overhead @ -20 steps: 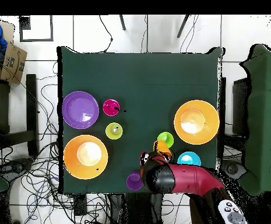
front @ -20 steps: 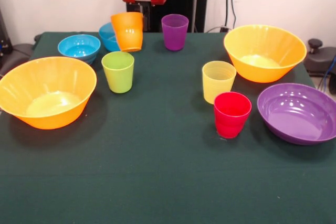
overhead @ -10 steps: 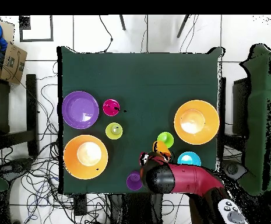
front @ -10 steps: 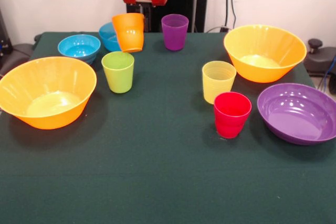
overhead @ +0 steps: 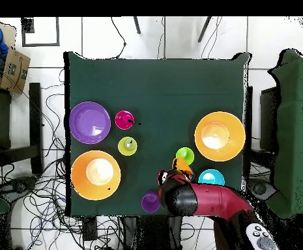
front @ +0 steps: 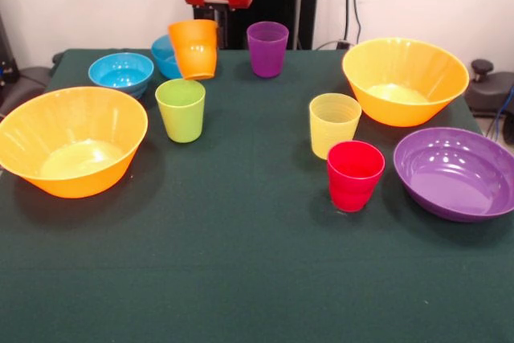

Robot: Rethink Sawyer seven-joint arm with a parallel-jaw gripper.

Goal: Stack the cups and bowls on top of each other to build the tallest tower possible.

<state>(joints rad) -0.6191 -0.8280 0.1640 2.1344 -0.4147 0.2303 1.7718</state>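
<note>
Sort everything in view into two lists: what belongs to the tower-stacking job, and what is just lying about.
Job:
orange cup, tilted
purple cup
lime cup
yellow cup
red cup
two orange bowls
purple bowl
cyan bowl
deeper blue bowl

Lying about:
cardboard box
floor cables

I saw a dark green table (front: 241, 263) carrying glossy plastic in plain colours, none of it patterned. Two big bowls were orange (front: 71, 140) (front: 405, 79), the shallow bowl purple (front: 456, 173), one small bowl cyan (front: 120, 72) and another a deeper blue (front: 165, 55). The cups were lime green (front: 181, 110), translucent yellow (front: 333, 124), red (front: 354, 174), purple (front: 267, 48) and orange (front: 195, 48). My arm (overhead: 206, 200) was red and black.
</note>
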